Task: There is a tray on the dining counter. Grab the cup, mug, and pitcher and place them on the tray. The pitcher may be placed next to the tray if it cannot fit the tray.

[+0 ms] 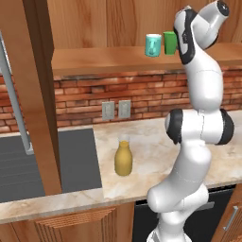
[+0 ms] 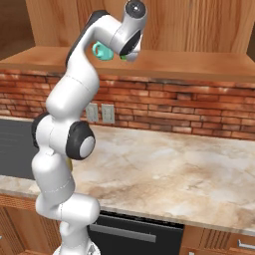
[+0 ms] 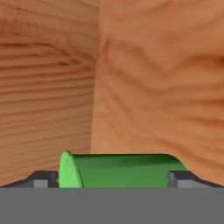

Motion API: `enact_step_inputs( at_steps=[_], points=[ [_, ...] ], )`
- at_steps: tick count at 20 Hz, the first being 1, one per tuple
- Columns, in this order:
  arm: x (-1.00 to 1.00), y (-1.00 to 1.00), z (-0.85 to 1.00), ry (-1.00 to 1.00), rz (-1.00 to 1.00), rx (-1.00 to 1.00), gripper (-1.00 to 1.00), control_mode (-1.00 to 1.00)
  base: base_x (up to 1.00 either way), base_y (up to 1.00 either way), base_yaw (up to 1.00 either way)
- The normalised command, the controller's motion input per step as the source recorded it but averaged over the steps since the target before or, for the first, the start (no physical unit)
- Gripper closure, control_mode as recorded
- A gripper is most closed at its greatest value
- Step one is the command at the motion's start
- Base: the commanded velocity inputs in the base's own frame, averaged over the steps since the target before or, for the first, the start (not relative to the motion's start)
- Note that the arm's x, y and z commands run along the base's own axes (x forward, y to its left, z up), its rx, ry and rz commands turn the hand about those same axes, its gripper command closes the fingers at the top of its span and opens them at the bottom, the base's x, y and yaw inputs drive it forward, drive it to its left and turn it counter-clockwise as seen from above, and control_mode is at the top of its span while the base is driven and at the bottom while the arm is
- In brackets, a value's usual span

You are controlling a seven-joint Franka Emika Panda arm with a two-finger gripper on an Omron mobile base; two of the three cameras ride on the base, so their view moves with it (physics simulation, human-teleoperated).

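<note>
A red brick wall backs a marble tabletop, with a wooden shelf running along the wall above it and wood panelling behind the shelf. Two grey sockets sit in the brick just above the tabletop. A dark sink lies at the left, with a grey tap rising over it and a wooden post standing in front

The pitcher stands upright on the tabletop just right of the sink, near the front edge, well apart from everything on the shelf. The mug stands on the shelf, its handle turned left, and the cup stands just beside it on its right; I cannot tell whether the two touch

The arm rises from the near side and reaches up to the shelf, its wrist level with the cup. In the hand view the end effector has its jaws spread wide, one finger on each side of the cup, which lies between them across the bottom of that view. Whether the fingers touch it I cannot tell. From the right base view the mug peeks out from behind the arm's upper link
</note>
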Motion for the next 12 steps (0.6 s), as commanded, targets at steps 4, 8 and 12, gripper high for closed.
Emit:
enact_step_inputs(
  at_steps=[4, 8, 12],
  points=[
    [0.01, 0.00, 0.00, 0.12, 0.03, 0.00, -1.00, -1.00, 0.00, 0.00, 0.00],
    [0.00, 0.00, 0.00, 0.20, 0.03, 0.00, 1.00, -1.00, 0.00, 0.00, 0.00],
    [0.00, 0.01, -0.03, 0.21, 0.03, 0.00, 1.00, -1.00, 0.00, 0.00, 0.00]
  ],
)
